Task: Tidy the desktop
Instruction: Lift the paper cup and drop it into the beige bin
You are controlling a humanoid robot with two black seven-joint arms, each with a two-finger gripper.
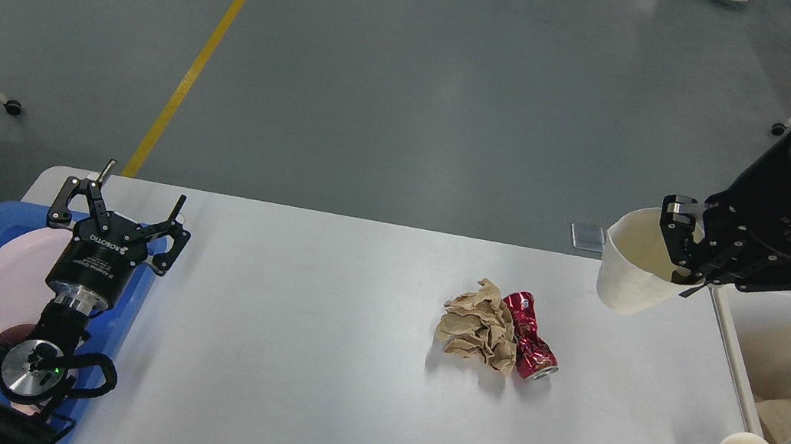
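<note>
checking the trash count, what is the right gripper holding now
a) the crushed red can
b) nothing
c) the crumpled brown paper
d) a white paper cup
d: the right gripper is clamped on the rim of a white paper cup, lifted above the desktop.

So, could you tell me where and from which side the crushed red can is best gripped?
Grip the crushed red can at its pinched waist, coming from above or its right: crumpled brown paper presses against its left side, and it lies flat on the desktop.
</note>
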